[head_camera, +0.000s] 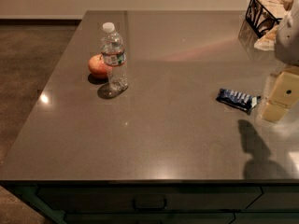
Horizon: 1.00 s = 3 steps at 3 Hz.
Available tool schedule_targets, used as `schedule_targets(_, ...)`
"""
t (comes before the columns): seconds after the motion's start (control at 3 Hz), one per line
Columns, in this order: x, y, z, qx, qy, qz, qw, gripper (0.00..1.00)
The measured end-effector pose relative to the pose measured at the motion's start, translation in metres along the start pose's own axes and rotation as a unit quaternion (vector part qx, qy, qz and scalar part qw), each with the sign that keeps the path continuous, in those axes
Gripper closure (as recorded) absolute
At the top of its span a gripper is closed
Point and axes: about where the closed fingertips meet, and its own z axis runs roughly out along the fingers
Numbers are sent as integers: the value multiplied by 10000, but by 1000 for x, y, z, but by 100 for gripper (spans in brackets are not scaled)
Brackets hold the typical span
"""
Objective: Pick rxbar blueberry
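The rxbar blueberry (pixel 237 100) is a small flat bar in a shiny dark blue wrapper with white lettering. It lies flat on the grey countertop (pixel 159 129) at the right. My gripper (pixel 279 99) hangs at the right edge of the camera view, just right of the bar's right end and well above the counter. Its pale yellow fingers (pixel 285 91) point down. The gripper holds nothing that I can see. It casts a dark shadow on the counter below the bar.
A clear water bottle (pixel 113 57) stands at the left middle of the counter with a red-orange apple (pixel 98 66) just behind it on the left. A black wire basket (pixel 264 14) stands at the back right corner. Drawers run below the front edge.
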Motion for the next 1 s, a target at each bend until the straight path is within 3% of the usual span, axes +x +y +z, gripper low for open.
schedule_targets(0.33, 0, 0, 0, 1, 0, 0, 10000, 0)
schedule_targets(1.0, -9, -39, 41, 6, 93, -125, 9999, 0)
